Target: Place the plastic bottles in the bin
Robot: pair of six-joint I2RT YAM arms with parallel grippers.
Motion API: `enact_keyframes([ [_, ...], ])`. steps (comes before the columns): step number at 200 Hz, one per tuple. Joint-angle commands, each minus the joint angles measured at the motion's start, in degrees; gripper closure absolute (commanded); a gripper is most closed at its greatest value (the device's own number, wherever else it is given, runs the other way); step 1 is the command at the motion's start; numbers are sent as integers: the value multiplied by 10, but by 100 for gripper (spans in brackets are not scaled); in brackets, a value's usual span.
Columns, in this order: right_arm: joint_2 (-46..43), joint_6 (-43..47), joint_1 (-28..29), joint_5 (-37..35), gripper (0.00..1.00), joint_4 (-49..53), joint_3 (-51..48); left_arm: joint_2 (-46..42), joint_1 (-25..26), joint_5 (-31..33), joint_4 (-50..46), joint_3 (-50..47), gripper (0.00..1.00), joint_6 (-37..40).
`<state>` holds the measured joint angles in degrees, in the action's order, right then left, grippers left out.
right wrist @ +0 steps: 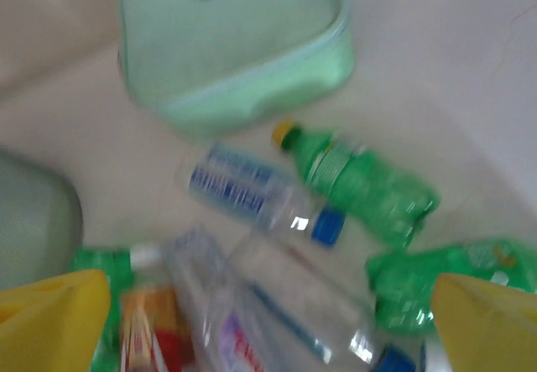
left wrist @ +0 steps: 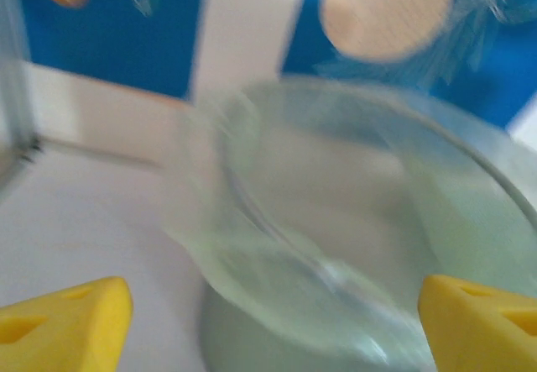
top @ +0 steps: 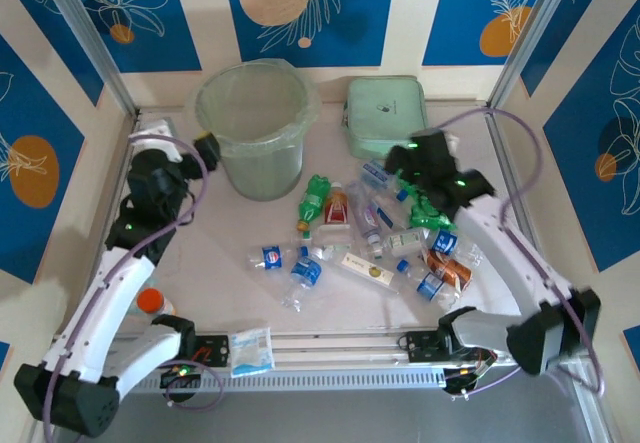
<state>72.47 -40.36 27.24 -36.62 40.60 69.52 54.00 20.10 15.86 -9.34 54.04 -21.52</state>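
Observation:
The bin (top: 252, 128) stands at the back left, pale green with a crinkly clear liner. My left gripper (top: 205, 150) hovers beside its left rim; in the left wrist view the blurred bin rim (left wrist: 361, 221) spreads ahead of the left gripper (left wrist: 273, 330), whose yellow fingertips (left wrist: 67, 322) stand wide apart and hold nothing. Several plastic bottles lie mid-table: a green one (top: 315, 200), a red-labelled one (top: 337, 206), a blue-labelled one (top: 270, 257). My right gripper (top: 415, 178) hangs open over the right-hand cluster, above a clear bottle (right wrist: 252, 189) and a green bottle (right wrist: 361, 179).
A flat mint-green case (top: 385, 115) lies at the back right, just beyond the bottles, its front edge also seen from the right wrist (right wrist: 226, 44). A white-and-blue packet (top: 250, 351) rests at the near edge. Metal frame posts (top: 95, 53) stand at the table's back corners.

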Motion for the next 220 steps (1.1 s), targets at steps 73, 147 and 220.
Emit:
enact_keyframes([
  [73,91,-18,79,97,10,151,69,98,344,-29,-233,-33,11,-1],
  [147,71,-37,55,112,10,172,78,172,406,-81,-293,-20,1,-7],
  [220,61,-45,50,106,11,191,81,261,433,-106,-321,4,8,-22],
])
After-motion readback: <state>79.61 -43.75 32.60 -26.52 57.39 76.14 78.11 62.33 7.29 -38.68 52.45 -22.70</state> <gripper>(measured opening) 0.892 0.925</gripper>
